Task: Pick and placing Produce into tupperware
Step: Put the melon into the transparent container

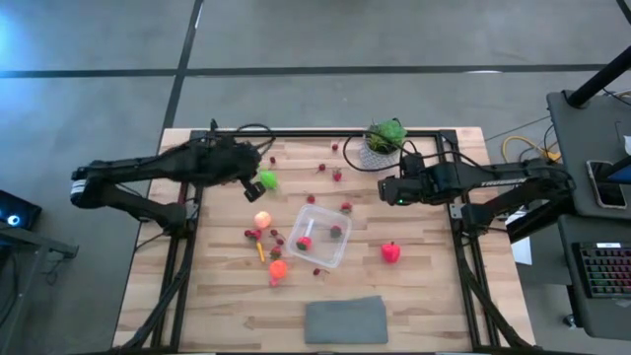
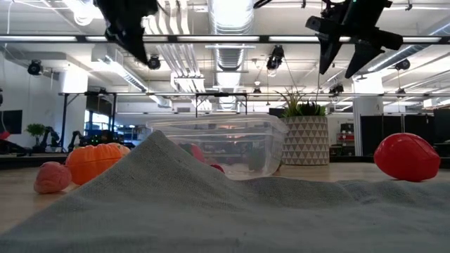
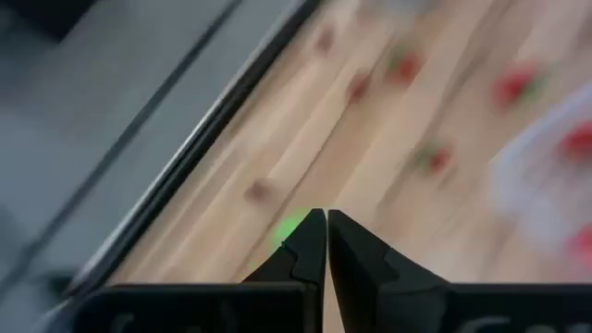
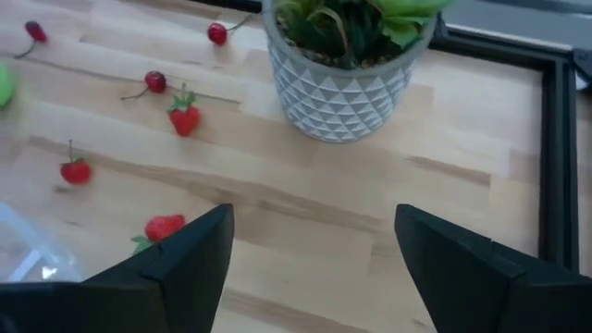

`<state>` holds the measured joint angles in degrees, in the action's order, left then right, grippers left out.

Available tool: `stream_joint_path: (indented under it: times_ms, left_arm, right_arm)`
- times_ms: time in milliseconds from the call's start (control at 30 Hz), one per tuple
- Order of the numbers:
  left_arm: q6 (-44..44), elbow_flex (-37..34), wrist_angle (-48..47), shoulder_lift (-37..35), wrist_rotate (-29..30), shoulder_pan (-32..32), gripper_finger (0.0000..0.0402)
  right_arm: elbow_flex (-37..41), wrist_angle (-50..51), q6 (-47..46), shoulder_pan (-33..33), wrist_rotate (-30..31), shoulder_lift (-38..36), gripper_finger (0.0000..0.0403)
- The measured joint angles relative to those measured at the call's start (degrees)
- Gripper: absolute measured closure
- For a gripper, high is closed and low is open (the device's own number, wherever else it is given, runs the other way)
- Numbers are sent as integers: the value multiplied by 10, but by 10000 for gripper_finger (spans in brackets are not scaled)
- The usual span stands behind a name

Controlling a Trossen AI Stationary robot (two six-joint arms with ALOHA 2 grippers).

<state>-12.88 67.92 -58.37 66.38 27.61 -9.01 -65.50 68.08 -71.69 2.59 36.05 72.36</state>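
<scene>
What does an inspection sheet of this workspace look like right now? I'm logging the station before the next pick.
Surface: wooden table inside a black frame.
Job's things: clear tupperware near the middle, with a few small pieces inside; red pepper, orange pumpkin, peach piece and green piece on the wood, small red berries scattered around.
Clutter: grey cloth at the near edge; potted plant at the far edge.
Grippers: left pincer shut and empty, above the table's left side; right pincer open and empty, near the plant.
Cables: black loops along the far frame; yellow cable right of the table.
Surroundings: grey floor, a keyboard on the right.
</scene>
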Motion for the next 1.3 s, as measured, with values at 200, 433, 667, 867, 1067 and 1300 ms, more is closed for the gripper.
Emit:
stream_joint_path:
  times_ms: [200, 433, 667, 867, 1067, 1300]
  left_arm:
    - [37, 28, -83, 94, 2, -32, 332]
    - [-205, 29, -93, 156, -5, -81, 228]
    - [-421, 27, -96, 154, -107, -149, 198]
    - [-522, 25, -68, 165, -113, -150, 197]
    - [-600, 25, 5, 211, -118, -153, 197]
    - [-605, 25, 14, 270, -172, -157, 197]
  right_arm:
    - [-19, -1, 46, -6, 0, -6, 98]
    - [-20, 3, 46, -10, -14, -41, 97]
    - [-18, 8, 42, -11, -1, -86, 98]
    - [-15, 8, 42, -11, 23, -101, 96]
    - [-15, 9, 45, -11, 31, -99, 99]
    - [-14, 12, 56, -11, 31, -97, 92]
